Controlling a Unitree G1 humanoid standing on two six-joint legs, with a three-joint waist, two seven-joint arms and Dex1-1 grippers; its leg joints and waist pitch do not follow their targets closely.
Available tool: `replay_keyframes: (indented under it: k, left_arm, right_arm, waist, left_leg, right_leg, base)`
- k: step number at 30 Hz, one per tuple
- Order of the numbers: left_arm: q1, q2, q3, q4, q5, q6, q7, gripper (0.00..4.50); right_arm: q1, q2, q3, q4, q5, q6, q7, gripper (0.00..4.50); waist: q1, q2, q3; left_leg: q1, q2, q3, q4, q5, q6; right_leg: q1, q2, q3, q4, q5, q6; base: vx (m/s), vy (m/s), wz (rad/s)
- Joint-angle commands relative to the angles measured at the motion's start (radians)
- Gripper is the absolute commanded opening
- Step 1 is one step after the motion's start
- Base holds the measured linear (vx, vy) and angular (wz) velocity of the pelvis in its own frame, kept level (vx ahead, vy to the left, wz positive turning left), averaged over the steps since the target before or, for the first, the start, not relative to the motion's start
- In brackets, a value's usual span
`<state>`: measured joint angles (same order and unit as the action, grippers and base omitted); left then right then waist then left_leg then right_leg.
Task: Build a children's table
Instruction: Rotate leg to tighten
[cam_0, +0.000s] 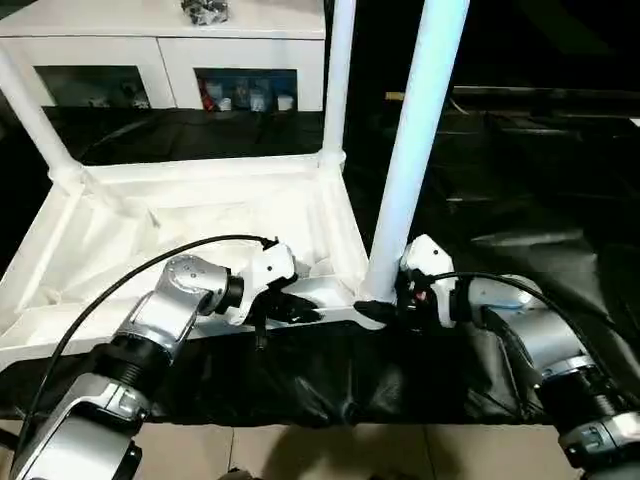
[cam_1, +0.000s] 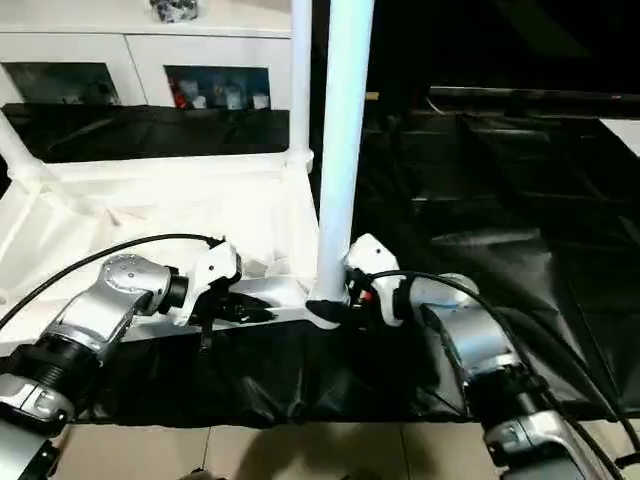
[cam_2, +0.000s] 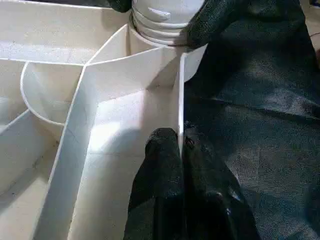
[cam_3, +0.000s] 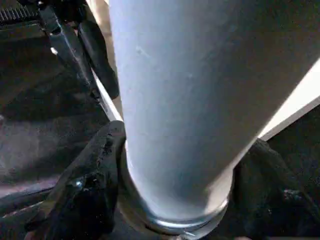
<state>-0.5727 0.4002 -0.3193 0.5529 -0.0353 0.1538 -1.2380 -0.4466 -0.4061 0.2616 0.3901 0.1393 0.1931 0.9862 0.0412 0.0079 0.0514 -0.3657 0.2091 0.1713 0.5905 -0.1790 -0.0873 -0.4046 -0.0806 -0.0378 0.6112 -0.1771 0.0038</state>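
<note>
The white table top lies upside down on a black cloth, ribbed underside up. Three white legs stand in its corner sockets: far left, far right and near right. My right gripper is shut around the base of the near right leg, one black finger on each side just above the socket. My left gripper is shut on the top's near rim wall, a short way left of that socket, its fingertips pinching the thin wall.
A white glass-doored cabinet stands behind the table top. The black cloth spreads to the right and toward me, with crumpled folds at its near edge. Tiled floor shows below the cloth.
</note>
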Motion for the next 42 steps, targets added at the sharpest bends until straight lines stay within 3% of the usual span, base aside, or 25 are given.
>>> replay_keyframes:
  k: [1,8,9,11,14,15,18,19,20,21,23,25,26,30,34,35,37,38,39,42]
  left_arm:
    - [0.017,-0.007,0.004,0.029,-0.004,0.002,0.004,0.0]
    - [-0.005,-0.063,0.019,0.063,0.016,-0.001,0.118,0.0]
    - [-0.013,-0.1,0.013,0.075,0.027,-0.001,0.163,0.0]
    - [-0.02,-0.128,0.007,0.083,0.034,0.003,0.188,0.0]
    - [-0.047,-0.214,-0.012,0.118,0.057,0.003,0.277,0.0]
    - [-0.057,-0.24,-0.018,0.132,0.067,-0.003,0.302,0.0]
    - [-0.086,-0.3,-0.03,0.167,0.089,-0.015,0.356,0.0]
    - [-0.09,-0.304,-0.032,0.171,0.093,-0.018,0.361,0.0]
    - [-0.094,-0.309,-0.032,0.177,0.1,-0.024,0.368,0.0]
    - [-0.097,-0.308,-0.029,0.178,0.103,-0.031,0.357,0.0]
    - [-0.096,-0.304,-0.027,0.173,0.1,-0.032,0.348,0.0]
    - [-0.085,-0.285,-0.021,0.159,0.093,-0.042,0.306,0.0]
    - [-0.075,-0.27,-0.018,0.151,0.089,-0.059,0.278,0.0]
    - [-0.038,-0.22,-0.015,0.11,0.065,-0.073,0.194,0.0]
    - [0.005,-0.149,0.0,0.046,0.019,-0.069,0.078,0.0]
    - [0.007,-0.145,0.001,0.043,0.017,-0.068,0.073,0.0]
    - [0.018,-0.114,0.006,0.02,-0.001,-0.063,0.023,0.0]
    - [0.02,-0.103,0.009,0.013,-0.006,-0.062,0.003,0.0]
    - [0.022,-0.089,0.008,0.009,-0.007,-0.064,-0.019,0.0]
    - [0.027,-0.061,0.004,-0.006,-0.008,-0.05,-0.066,0.0]
  right_arm:
    - [-0.023,0.001,-0.005,0.029,-0.029,-0.013,-0.018,2.74]
    - [0.016,0.065,-0.035,0.043,-0.023,0.0,-0.137,2.72]
    - [0.043,0.116,-0.053,0.041,-0.031,0.021,-0.239,2.72]
    - [0.063,0.152,-0.056,0.04,-0.043,0.025,-0.302,2.72]
    - [0.098,0.25,-0.025,0.061,-0.105,0.011,-0.462,2.72]
    - [0.088,0.288,-0.021,0.089,-0.123,0.002,-0.522,2.72]
    - [0.017,0.399,-0.044,0.168,-0.121,-0.025,-0.629,2.72]
    - [0.006,0.41,-0.048,0.176,-0.118,-0.029,-0.633,2.72]
    - [-0.007,0.421,-0.054,0.18,-0.114,-0.033,-0.636,3.28]
    - [-0.025,0.415,-0.064,0.179,-0.108,-0.045,-0.613,3.28]
    - [-0.028,0.404,-0.068,0.178,-0.106,-0.045,-0.601,3.42]
    - [-0.016,0.364,-0.078,0.157,-0.082,-0.046,-0.523,3.62]
    - [-0.006,0.332,-0.076,0.147,-0.083,-0.055,-0.474,3.78]
    - [0.022,0.22,-0.042,0.123,-0.103,-0.1,-0.329,3.88]
    - [0.047,0.102,-0.021,0.075,-0.064,-0.135,-0.108,3.88]
    - [0.047,0.098,-0.021,0.073,-0.062,-0.136,-0.098,3.88]
    - [0.049,0.06,-0.017,0.056,-0.039,-0.138,-0.006,3.88]
    - [0.048,0.049,-0.017,0.052,-0.032,-0.136,0.028,3.88]
    - [0.045,0.036,-0.01,0.052,-0.027,-0.14,0.07,3.88]
    - [0.039,0.012,0.005,0.055,-0.019,-0.143,0.146,3.88]
  waist:
    - [0.005,-0.006,-0.061]
    - [0.002,-0.002,-0.057]
    - [-0.003,-0.005,-0.055]
    - [-0.001,-0.006,-0.054]
    - [-0.004,-0.006,-0.049]
    - [-0.01,-0.003,-0.044]
    - [-0.019,-0.002,-0.047]
    - [-0.024,0.004,-0.049]
    - [-0.025,0.005,-0.051]
    - [-0.025,0.012,-0.055]
    - [-0.025,0.015,-0.06]
    - [-0.022,0.011,-0.06]
    - [-0.019,0.0,-0.061]
    - [-0.004,-0.002,-0.064]
    - [0.006,-0.004,-0.072]
    - [0.007,-0.006,-0.075]
    - [0.012,-0.005,-0.077]
    - [0.013,-0.005,-0.075]
    - [0.019,-0.003,-0.075]
    - [0.024,0.0,-0.075]
  left_leg:
    - [0.005,0.008,0.004,-0.072,-0.263,0.021]
    - [0.008,0.008,0.004,-0.074,-0.297,0.009]
    - [0.005,0.005,0.002,-0.077,-0.306,0.004]
    - [0.012,0.005,0.001,-0.077,-0.326,-0.005]
    - [0.017,0.002,-0.001,-0.08,-0.371,-0.009]
    - [0.02,-0.004,-0.006,-0.08,-0.409,-0.016]
    - [0.024,-0.009,-0.015,-0.078,-0.452,-0.022]
    - [0.024,-0.01,-0.017,-0.08,-0.47,-0.018]
    - [0.023,-0.009,-0.019,-0.082,-0.471,-0.017]
    - [0.018,-0.004,-0.023,-0.092,-0.472,-0.008]
    - [0.018,0.001,-0.02,-0.099,-0.46,0.001]
    - [0.015,0.004,-0.015,-0.099,-0.444,0.012]
    - [0.014,0.004,-0.01,-0.098,-0.425,0.021]
    - [0.008,0.008,0.0,-0.092,-0.343,0.049]
    - [0.011,0.011,0.01,-0.079,-0.255,0.082]
    - [0.001,0.009,0.01,-0.075,-0.206,0.095]
    - [-0.001,0.01,0.013,-0.07,-0.162,0.115]
    - [-0.004,0.009,0.014,-0.069,-0.151,0.119]
    - [0.002,0.011,0.016,-0.067,-0.146,0.123]
    - [0.003,0.014,0.015,-0.068,-0.149,0.12]
  right_leg:
    - [0.046,-0.042,0.026,-0.079,-0.277,-0.215]
    - [0.038,-0.042,0.028,-0.089,-0.354,-0.193]
    - [0.038,-0.04,0.026,-0.092,-0.385,-0.178]
    - [0.034,-0.043,0.026,-0.098,-0.43,-0.163]
    - [0.028,-0.041,0.023,-0.109,-0.518,-0.127]
    - [0.022,-0.043,0.018,-0.123,-0.618,-0.09]
    - [0.018,-0.045,0.004,-0.135,-0.713,-0.043]
    - [0.018,-0.047,-0.001,-0.14,-0.716,-0.036]
    - [0.022,-0.047,-0.005,-0.14,-0.706,-0.033]
    - [0.032,-0.047,-0.009,-0.14,-0.644,-0.042]
    - [0.036,-0.047,-0.007,-0.135,-0.543,-0.077]
    - [0.037,-0.045,-0.003,-0.128,-0.463,-0.112]
    - [0.038,-0.047,0.0,-0.124,-0.438,-0.129]
    - [0.044,-0.051,0.012,-0.112,-0.346,-0.165]
    - [0.046,-0.05,0.019,-0.095,-0.234,-0.218]
    - [0.055,-0.048,0.019,-0.082,-0.167,-0.231]
    - [0.055,-0.046,0.017,-0.075,-0.104,-0.249]
    - [0.055,-0.044,0.018,-0.074,-0.091,-0.252]
    - [0.053,-0.044,0.017,-0.07,-0.079,-0.264]
    - [0.052,-0.042,0.014,-0.067,-0.079,-0.271]
  base:
    - [0.0,0.0,0.0]
    - [0.0,0.0,0.0]
    - [0.0,0.0,0.0]
    - [0.0,0.0,0.0]
    - [0.0,0.0,0.0]
    - [0.0,0.0,0.0]
    - [0.0,0.0,0.0]
    - [0.0,0.0,0.0]
    - [0.0,0.0,0.0]
    - [0.0,0.0,0.0]
    - [0.0,0.0,0.0]
    - [0.0,0.0,0.0]
    - [0.0,0.0,0.0]
    - [0.0,0.0,0.0]
    - [0.066,-0.032,0.07]
    - [0.051,-0.032,0.01]
    - [0.026,-0.016,0.0]
    - [0.0,0.0,0.0]
    - [0.0,0.0,0.0]
    - [0.0,0.0,0.0]
